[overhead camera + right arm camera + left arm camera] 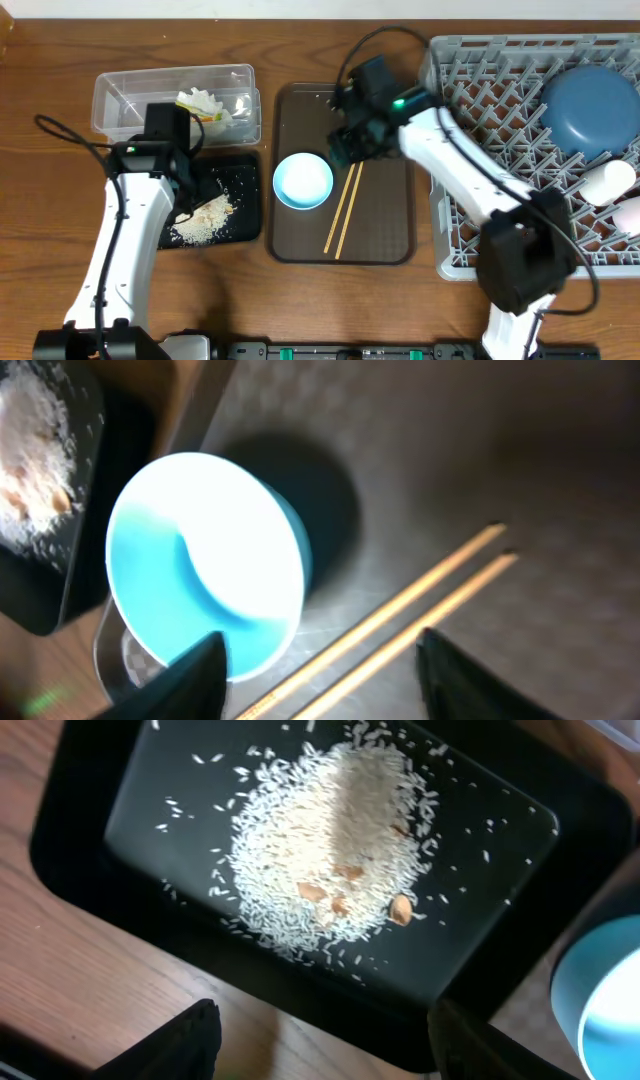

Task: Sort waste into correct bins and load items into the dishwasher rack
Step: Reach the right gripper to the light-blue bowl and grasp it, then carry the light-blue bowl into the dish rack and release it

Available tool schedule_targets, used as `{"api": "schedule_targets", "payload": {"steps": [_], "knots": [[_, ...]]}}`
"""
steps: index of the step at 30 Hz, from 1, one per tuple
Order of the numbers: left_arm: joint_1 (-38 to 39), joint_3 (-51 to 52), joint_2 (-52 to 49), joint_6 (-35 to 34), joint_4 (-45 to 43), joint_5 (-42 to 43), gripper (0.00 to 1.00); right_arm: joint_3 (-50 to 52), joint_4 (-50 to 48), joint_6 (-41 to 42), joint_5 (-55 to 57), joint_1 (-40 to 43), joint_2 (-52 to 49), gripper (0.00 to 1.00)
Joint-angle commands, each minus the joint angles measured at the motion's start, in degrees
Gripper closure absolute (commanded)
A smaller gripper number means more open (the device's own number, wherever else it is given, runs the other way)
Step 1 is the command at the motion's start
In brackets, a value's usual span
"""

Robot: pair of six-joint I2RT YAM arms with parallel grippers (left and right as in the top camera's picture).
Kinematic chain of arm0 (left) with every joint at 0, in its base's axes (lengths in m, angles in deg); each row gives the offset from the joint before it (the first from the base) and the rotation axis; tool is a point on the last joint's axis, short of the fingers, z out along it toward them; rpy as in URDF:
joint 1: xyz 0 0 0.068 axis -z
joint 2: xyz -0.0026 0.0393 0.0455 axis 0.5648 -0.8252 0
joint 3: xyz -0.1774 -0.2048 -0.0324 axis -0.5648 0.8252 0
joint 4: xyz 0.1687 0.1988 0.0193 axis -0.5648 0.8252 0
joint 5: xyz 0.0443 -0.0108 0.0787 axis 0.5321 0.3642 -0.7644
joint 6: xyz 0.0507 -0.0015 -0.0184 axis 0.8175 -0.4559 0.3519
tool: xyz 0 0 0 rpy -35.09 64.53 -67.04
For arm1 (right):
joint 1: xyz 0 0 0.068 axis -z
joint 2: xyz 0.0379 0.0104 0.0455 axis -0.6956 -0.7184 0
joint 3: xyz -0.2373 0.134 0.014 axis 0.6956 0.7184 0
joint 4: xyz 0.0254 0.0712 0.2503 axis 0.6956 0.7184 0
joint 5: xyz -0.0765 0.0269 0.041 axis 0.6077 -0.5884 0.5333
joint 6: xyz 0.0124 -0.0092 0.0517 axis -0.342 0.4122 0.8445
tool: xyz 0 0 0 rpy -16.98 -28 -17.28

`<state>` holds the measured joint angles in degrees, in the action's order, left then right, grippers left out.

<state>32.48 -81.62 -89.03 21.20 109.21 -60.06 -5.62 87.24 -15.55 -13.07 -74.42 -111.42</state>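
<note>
A pile of rice scraps [205, 220] [330, 850] lies in the black tray [245, 215] [70, 850]. My left gripper [190, 203] [330, 1055] hangs open over that tray, holding nothing. On the brown serving tray, the blue bowl sits beside two wooden chopsticks [343, 215] [400, 610]. My right gripper [350, 150] [322, 680] is half open and closing, above the tray near the far ends of the chopsticks and the bowl's rim. The grey dishwasher rack [470, 100] holds the dark blue dish [590, 105] and two white cups [608, 180].
The clear tub [120, 100] at the back left holds crumpled white tissue [200, 100]. The brown serving tray [385, 230] lies between the black tray and the rack. The bowl [605, 990] shows at the right edge of the left wrist view.
</note>
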Motion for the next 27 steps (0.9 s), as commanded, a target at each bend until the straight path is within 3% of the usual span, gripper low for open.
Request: {"api": "schedule_targets", "payload": {"steps": [1, 7, 10, 13, 21, 27], "knots": [[-0.7, 0.9, 0.0, -0.94, 0.31, -1.18, 0.31, 0.37, 0.04, 4.31, 1.03, -2.16, -4.02, 0.5], [-0.7, 0.9, 0.0, -0.94, 0.28, -1.16, 0.31, 0.37, -1.25, 5.77, 2.12, -4.22, -8.76, 0.63], [-0.7, 0.9, 0.0, -0.94, 0.35, -1.14, 0.31, 0.37, -1.79, 5.81, 3.19, -4.35, -9.22, 0.88], [-0.7, 0.9, 0.0, -0.94, 0.48, -0.94, 0.31, -0.33, -1.84, 5.77, 4.68, -3.76, -8.59, 0.98], [-0.7, 0.9, 0.0, -0.94, 0.48, -0.96, 0.31, -2.84, -0.92, 3.26, 13.27, 1.66, 1.29, 0.99], [-0.7, 0.9, 0.0, -0.94, 0.46, -0.96, 0.31, -2.84, -1.01, -2.32, 30.86, 7.06, 12.09, 0.99]]}}
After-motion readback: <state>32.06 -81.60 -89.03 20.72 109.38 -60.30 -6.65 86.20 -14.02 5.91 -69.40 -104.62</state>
